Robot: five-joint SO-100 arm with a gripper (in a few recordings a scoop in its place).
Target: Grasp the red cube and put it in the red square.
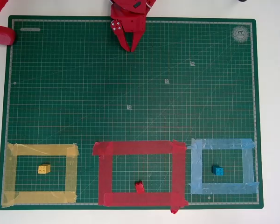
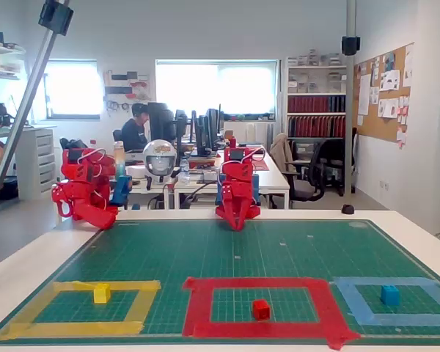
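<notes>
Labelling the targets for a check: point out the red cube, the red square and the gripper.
red cube (image 1: 139,186): overhead view, top face.
red square (image 1: 139,148): overhead view, upper tape strip.
gripper (image 1: 131,48): overhead view, between the fingertips.

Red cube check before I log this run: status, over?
Gripper parked at mat's far edge, jaws near closed, holding nothing. Red cube inside red square, against its near strip. Nothing in the way.

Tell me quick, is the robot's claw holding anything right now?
Gripper: holding nothing, fingertips nearly together at the mat's far edge; the red cube sits inside the red square.
</notes>
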